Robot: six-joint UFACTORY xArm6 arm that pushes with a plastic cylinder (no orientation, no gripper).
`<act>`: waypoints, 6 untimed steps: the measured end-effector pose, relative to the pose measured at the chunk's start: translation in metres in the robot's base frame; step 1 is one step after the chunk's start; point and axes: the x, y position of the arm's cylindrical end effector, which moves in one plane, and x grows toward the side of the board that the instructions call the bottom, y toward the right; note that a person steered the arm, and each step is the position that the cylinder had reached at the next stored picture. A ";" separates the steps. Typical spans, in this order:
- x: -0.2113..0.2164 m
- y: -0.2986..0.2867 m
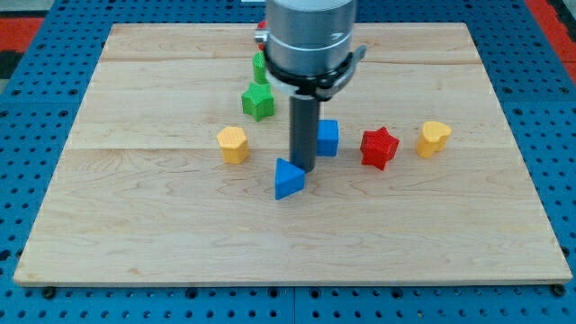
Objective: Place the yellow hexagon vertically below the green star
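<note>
The yellow hexagon (pixel 233 144) lies left of centre on the wooden board (pixel 144 234). A green block that looks like a star (pixel 258 100) sits just above it and slightly to the right. My tip (pixel 301 171) is down at the board's centre, right of the hexagon and apart from it. It touches or nearly touches the top edge of a blue triangle (pixel 289 179). A blue cube (pixel 328 137) sits right behind the rod, partly hidden by it.
A second green block (pixel 259 66) is partly hidden behind the arm's body near the top, with a bit of red (pixel 260 38) above it. A red star (pixel 379 148) and a yellow heart (pixel 433 138) lie to the right.
</note>
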 end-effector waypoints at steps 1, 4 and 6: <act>0.014 -0.017; -0.002 -0.086; -0.040 -0.115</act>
